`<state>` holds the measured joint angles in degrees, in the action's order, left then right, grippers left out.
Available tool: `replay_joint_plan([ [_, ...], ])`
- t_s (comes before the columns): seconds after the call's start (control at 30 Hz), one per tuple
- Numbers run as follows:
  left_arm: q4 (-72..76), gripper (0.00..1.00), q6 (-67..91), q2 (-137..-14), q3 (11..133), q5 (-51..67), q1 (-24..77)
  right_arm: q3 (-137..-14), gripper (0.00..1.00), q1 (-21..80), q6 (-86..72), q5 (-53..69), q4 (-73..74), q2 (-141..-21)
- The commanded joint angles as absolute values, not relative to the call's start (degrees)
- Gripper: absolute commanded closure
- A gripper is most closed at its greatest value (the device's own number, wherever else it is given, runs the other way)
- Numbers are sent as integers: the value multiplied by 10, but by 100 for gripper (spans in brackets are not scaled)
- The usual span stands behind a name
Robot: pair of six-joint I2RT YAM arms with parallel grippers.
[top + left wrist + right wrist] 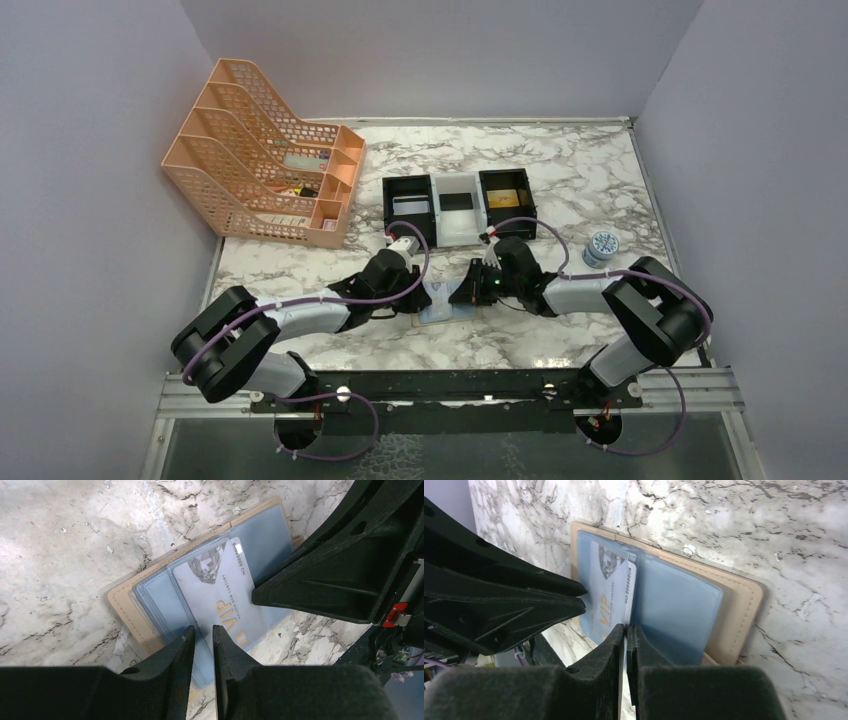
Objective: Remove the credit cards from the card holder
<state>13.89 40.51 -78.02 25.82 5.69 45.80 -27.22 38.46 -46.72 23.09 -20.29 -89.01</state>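
The card holder [440, 306] lies open on the marble between my two grippers; its tan rim [125, 605] frames grey-blue sleeves. A pale credit card [220, 590] marked VIP sticks partway out of a sleeve. My left gripper [203, 629] has narrowed onto the near edge of the holder's sleeves, with only a slim gap between its jaws. My right gripper [626, 626] is shut on the long edge of the credit card [611, 587], beside the holder's other sleeve [674, 610]. In the top view the left gripper [425, 296] and right gripper [463, 294] nearly meet over the holder.
A peach desk organiser [265, 150] stands at the back left. Behind the holder stand a black tray [408, 206], a white tray [457, 206] and a second black tray [507, 200] in a row. A small round tin [600, 247] sits to the right. Walls close three sides.
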Motion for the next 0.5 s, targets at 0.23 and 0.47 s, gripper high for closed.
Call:
replay_joint_plan([
  [0.23,93,78,397,-786,255,33,460,-283,89,385,-465,245,-223,-907],
  [0.47,91,81,394,-786,256,37,460,-277,87,384,-513,270,-290,-939],
])
